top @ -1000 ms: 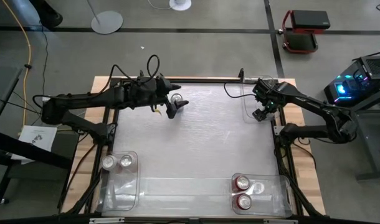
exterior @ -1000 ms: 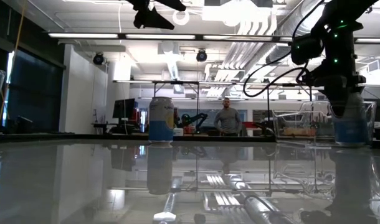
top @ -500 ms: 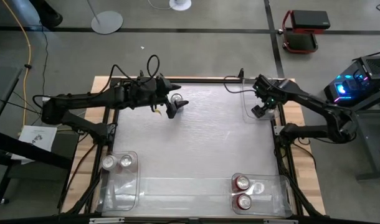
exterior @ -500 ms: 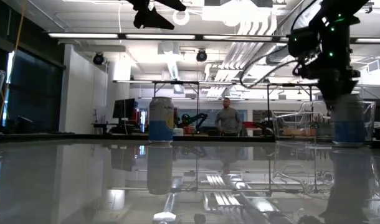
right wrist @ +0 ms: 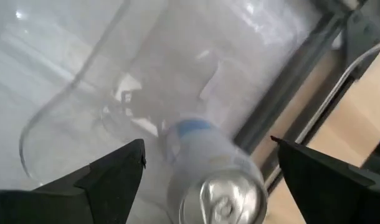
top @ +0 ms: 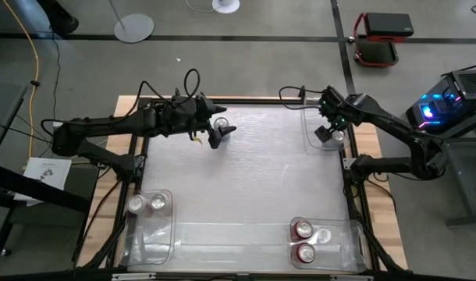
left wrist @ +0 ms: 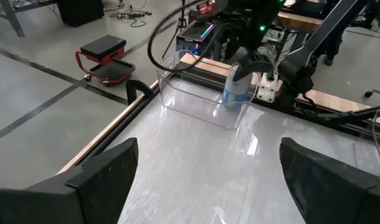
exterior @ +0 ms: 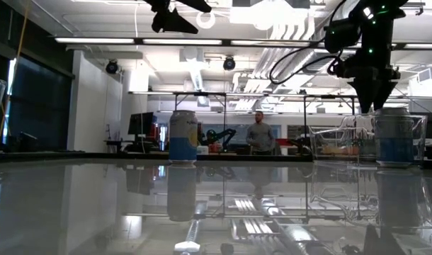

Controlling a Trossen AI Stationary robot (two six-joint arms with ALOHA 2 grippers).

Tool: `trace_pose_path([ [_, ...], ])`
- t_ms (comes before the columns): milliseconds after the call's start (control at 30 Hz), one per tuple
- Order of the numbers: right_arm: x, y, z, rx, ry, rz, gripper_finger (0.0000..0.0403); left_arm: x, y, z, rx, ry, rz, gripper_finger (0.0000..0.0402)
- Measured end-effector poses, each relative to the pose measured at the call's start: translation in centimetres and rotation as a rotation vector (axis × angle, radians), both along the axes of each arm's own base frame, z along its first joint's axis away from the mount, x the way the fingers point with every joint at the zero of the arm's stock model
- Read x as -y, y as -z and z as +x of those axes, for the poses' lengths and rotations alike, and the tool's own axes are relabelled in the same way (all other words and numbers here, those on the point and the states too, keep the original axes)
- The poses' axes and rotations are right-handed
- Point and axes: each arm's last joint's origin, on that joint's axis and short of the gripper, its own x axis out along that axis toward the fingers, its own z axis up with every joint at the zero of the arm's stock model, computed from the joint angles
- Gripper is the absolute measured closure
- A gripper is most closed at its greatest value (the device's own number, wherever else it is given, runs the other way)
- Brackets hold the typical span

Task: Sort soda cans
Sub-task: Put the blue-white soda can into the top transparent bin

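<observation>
Nearest the table's front edge, two silver cans sit in the left bin and red cans in the right bin. Farther back, the left gripper hangs open high above a lone can — not touching. At the far corner, the right gripper hovers open above a pale blue can standing in a clear bin — fingers apart, nothing held.
</observation>
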Motion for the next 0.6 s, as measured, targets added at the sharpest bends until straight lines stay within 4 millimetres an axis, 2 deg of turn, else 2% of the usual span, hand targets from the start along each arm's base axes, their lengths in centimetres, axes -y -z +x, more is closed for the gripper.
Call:
trace_pose_path([
  [100,0.7,-1.0,0.7,0.092,0.005,-0.098,0.0050,0.0,0.1,0.0,-0.008,0.000,-0.001,0.0036],
  [233,1.5,-4.2,2.0,0.330,0.014,-0.281,0.0050,-0.2,0.4,-0.3,-0.054,-0.014,-0.041,0.0036],
  [333,1.8,-6.5,2.7,0.529,-0.008,-0.342,0.0050,-1.0,0.9,-0.9,-0.112,-0.033,-0.144,0.0036],
  [433,2.0,-7.8,3.1,0.644,-0.024,-0.353,0.0050,-2.9,2.1,-1.6,-0.221,-0.101,-0.300,0.0036],
  [600,2.0,-8.1,3.4,0.707,-0.025,-0.343,0.0050,-6.9,3.5,-1.7,-0.386,-0.130,-0.476,0.0036],
])
